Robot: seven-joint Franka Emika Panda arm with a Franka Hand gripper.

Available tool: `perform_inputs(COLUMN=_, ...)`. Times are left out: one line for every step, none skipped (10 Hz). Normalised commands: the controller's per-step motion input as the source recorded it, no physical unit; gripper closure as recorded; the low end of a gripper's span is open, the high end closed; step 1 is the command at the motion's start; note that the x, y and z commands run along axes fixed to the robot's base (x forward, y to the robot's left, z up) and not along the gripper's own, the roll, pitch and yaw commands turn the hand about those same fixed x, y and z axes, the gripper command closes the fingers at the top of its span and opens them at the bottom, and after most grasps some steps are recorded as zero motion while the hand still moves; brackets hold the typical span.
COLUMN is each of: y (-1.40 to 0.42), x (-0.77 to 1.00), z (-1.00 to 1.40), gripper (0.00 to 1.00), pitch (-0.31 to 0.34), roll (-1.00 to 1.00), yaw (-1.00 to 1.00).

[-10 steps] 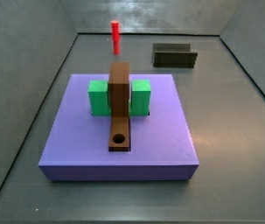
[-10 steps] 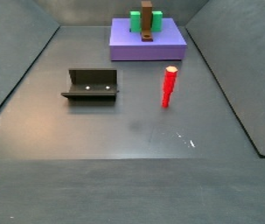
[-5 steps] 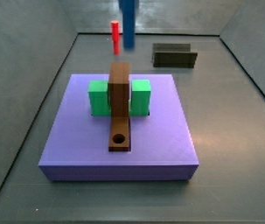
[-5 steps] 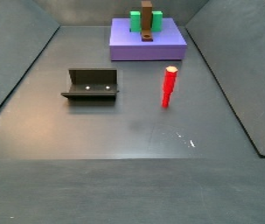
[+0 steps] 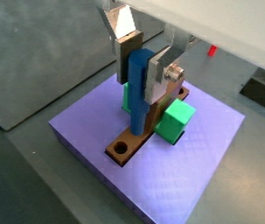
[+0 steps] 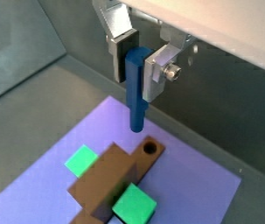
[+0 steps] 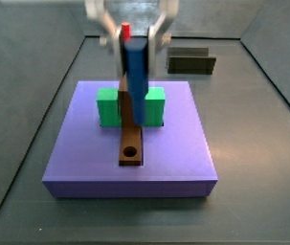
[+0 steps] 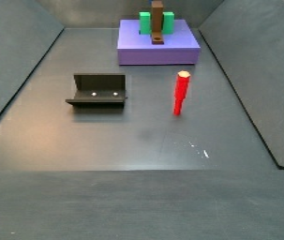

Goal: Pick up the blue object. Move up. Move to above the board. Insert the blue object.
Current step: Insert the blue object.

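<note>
My gripper [image 7: 134, 50] is shut on the blue object [image 7: 134, 78], a slim blue peg that hangs upright from the fingers. It hovers above the board [image 7: 132, 122], a narrow brown strip lying on the purple slab [image 7: 173, 158]. The board's round hole [image 7: 132, 152] is open at the near end. In both wrist views the peg [image 5: 138, 87] [image 6: 135, 92] sits between the silver fingers [image 5: 158, 74] [image 6: 156, 66]. Its lower tip is clear of the board, close to the hole [image 6: 149, 148] [image 5: 124, 147]. The gripper does not show in a side view where the board [image 8: 158, 25] is far off.
Green blocks [image 7: 109, 107] [image 7: 154, 107] flank the board on the slab. A thin red stick [image 8: 179, 92] stands on the floor beyond the slab. The dark fixture [image 8: 97, 90] [image 7: 190, 61] stands on the floor. Grey walls ring the floor.
The gripper has come down into a side view with the blue peg; a second ago neither showed there, half a second ago only the peg's lower part.
</note>
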Motion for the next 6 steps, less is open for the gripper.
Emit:
perform_inputs(y=0.00, x=0.00, z=-0.23, gripper=1.00, pitch=0.000, roll=0.10, yaw=0.00)
perform_inputs(y=-0.04, x=0.01, z=0.00, gripper=1.00, pitch=0.000, roll=0.00, yaw=0.00)
perform_inputs(y=-0.05, x=0.06, z=-0.24, gripper=1.00, pitch=0.099, roll=-0.10, yaw=-0.35)
perform_inputs(y=-0.09, x=0.18, z=-0.23, gripper=1.00, pitch=0.176, roll=-0.08, yaw=-0.41)
perform_inputs(y=-0.04, x=0.24, z=-0.24, gripper=1.00, pitch=0.179, roll=-0.03, yaw=-0.38)
perform_inputs(y=-0.01, x=0.20, z=-0.27, gripper=1.00, pitch=0.166, roll=-0.02, yaw=-0.35)
